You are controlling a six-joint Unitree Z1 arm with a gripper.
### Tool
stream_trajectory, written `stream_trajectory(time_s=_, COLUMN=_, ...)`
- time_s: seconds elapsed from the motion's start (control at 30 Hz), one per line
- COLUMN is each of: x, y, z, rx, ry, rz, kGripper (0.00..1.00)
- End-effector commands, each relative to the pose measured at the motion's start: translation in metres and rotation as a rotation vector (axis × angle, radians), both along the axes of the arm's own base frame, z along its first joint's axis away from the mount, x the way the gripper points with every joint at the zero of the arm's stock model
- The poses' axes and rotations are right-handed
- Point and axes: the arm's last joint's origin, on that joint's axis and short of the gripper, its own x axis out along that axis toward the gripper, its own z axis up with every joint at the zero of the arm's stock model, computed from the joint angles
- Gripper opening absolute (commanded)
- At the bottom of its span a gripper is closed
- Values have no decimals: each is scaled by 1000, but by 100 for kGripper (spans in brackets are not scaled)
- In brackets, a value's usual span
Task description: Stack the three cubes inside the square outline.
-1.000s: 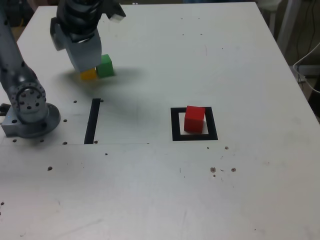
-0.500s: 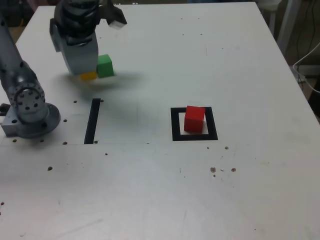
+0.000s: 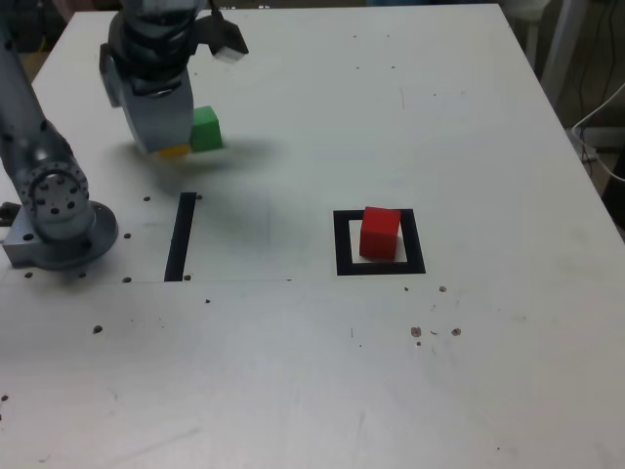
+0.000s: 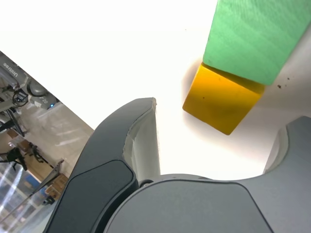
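Yellow cube (image 4: 221, 99) touches the green cube (image 3: 205, 128), just beyond the gripper's (image 4: 216, 145) spread, empty jaws.

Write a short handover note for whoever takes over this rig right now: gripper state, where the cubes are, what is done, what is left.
Gripper: open, holding nothing, low over the yellow cube, jaws just short of it.
Yellow cube: on the table at the exterior view's far left, touching the green cube beside it.
Red cube: inside the square outline, alone.
Done: the red cube is placed as the base.
Left: pick the yellow cube without dragging the green, stack it on the red, then add the green.
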Motion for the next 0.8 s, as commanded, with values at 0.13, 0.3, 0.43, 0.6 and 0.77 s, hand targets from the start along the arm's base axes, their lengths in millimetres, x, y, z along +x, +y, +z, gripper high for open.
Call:
stream_trajectory(time_s=0.13, x=-1, y=2, z=-5, rx=-6, ry=-26, rz=21, kGripper=83)
stream_trajectory(time_s=0.3, x=-2, y=5, z=-9, rx=-3, ry=-31, rz=35, kGripper=83)
stream_trajectory(time_s=0.43, x=-4, y=6, z=-8, rx=-1, ry=-28, rz=47, kGripper=83)
stream_trajectory(time_s=0.6, x=-6, y=9, z=-5, rx=10, ry=-38, rz=67, kGripper=83)
stream_trajectory(time_s=0.77, x=-5, y=10, z=-3, rx=15, ry=-44, rz=69, kGripper=82)
